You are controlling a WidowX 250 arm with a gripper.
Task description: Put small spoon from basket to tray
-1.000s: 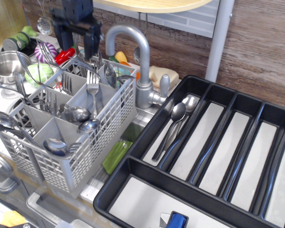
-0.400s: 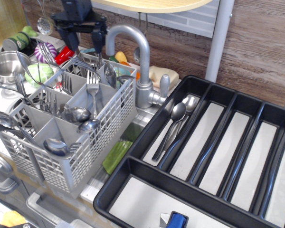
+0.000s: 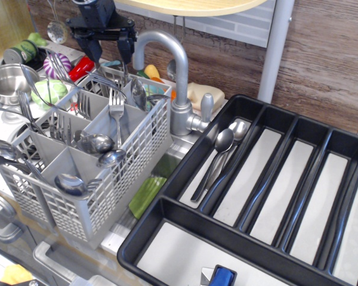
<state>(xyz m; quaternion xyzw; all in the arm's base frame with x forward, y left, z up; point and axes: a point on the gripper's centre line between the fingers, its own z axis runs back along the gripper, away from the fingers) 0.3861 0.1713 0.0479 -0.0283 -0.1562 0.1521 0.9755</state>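
The light grey lattice basket (image 3: 126,173) stands at the left, with forks and spoons upright in its square compartments. A slim steel spoon (image 3: 138,94) stands bowl-up in the far right compartment; I cannot tell for sure that it is the small spoon. My black gripper (image 3: 107,50) hangs open and empty just above the basket's far compartments, its fingers (image 3: 126,50) spread wide. The black tray (image 3: 167,205) lies at the right. Two spoons (image 3: 222,142) lie in its leftmost long compartment.
A grey tap (image 3: 178,83) rises between basket and tray. A steel pot (image 3: 6,83) and coloured dishes sit at the far left. A green sponge (image 3: 146,193) lies between the basket and the tray. A blue object (image 3: 222,277) lies in the tray's front compartment.
The gripper has risen a little from the basket's far compartments, shifted slightly right, and its fingers are still spread wide. Nothing came up with it.
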